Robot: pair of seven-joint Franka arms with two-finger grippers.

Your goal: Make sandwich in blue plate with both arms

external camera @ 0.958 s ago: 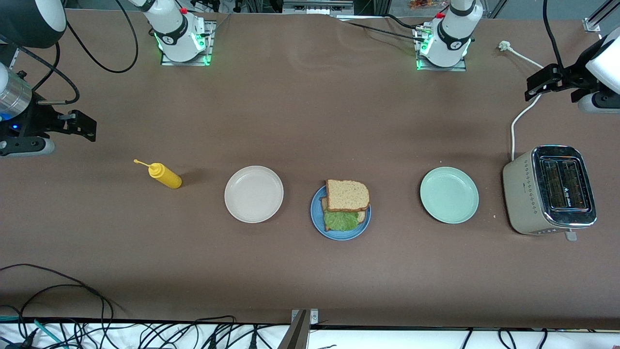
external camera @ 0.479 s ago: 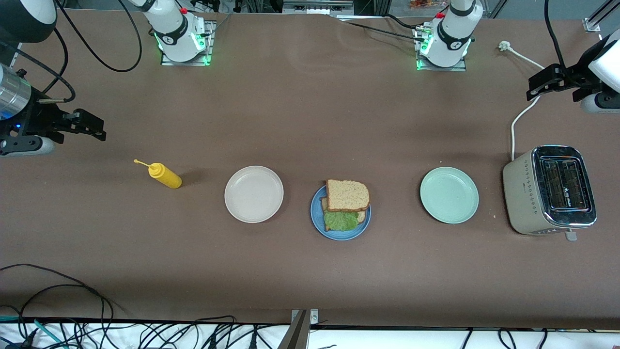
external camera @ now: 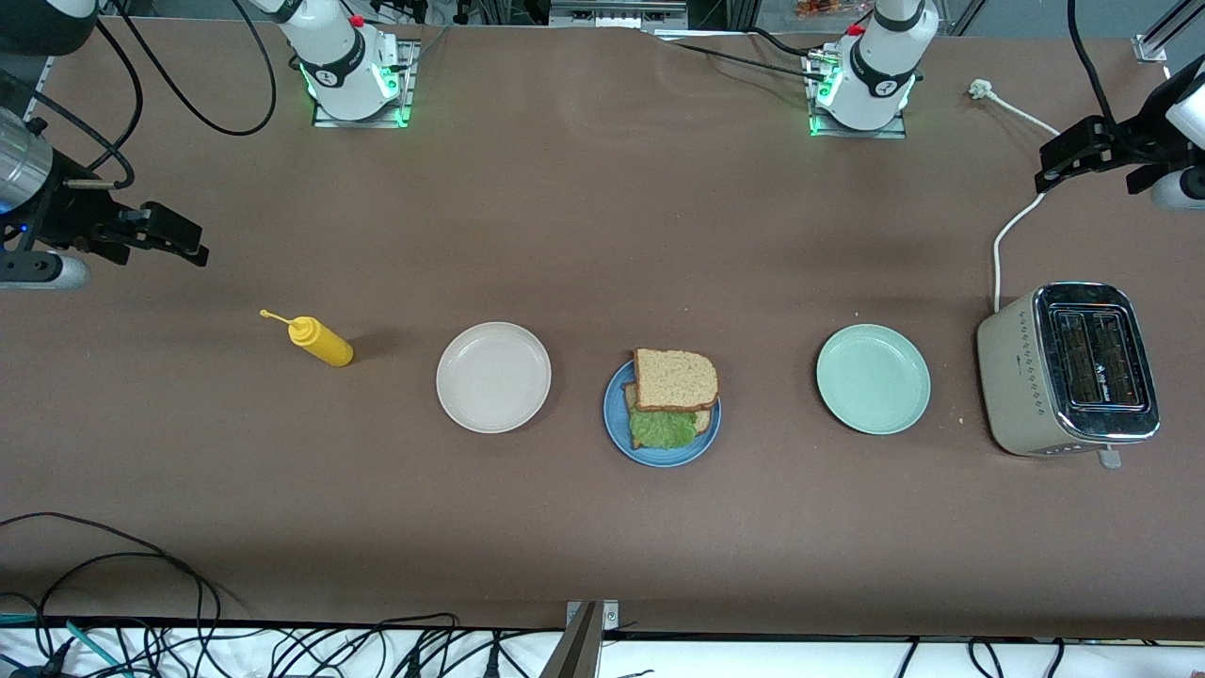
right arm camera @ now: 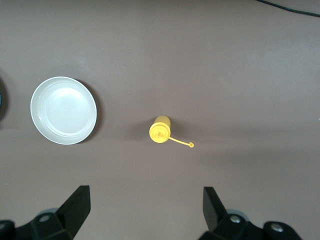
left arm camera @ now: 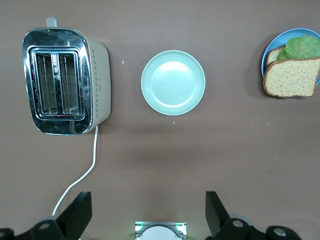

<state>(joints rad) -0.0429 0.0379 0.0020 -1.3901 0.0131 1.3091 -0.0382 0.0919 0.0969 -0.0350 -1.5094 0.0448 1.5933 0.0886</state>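
Observation:
The sandwich (external camera: 675,379) rests on the blue plate (external camera: 692,452) at the table's middle. Its top brown bread slice sits shifted toward the robots' bases, so the green lettuce (external camera: 664,426) and the lower slice's edge show. The left wrist view catches the sandwich (left arm camera: 291,76) and the blue plate (left arm camera: 276,39) at its edge. My right gripper (external camera: 174,235) hangs open and empty over bare table at the right arm's end, above the mustard bottle (right arm camera: 160,130). My left gripper (external camera: 1068,155) hangs open and empty at the left arm's end, over the toaster's cord. Nothing is between the jaws of the left gripper (left arm camera: 148,200) or the right gripper (right arm camera: 146,195).
A beige-white plate (external camera: 493,377) and a pale mint-green plate (external camera: 873,379) flank the blue plate, both bare. A yellow mustard bottle (external camera: 322,342) stands toward the right arm's end. A steel toaster (external camera: 1068,369) with a white cord (external camera: 1012,226) stands at the left arm's end.
Both grippers have moved only slightly, still open. The sandwich and plates have not moved.

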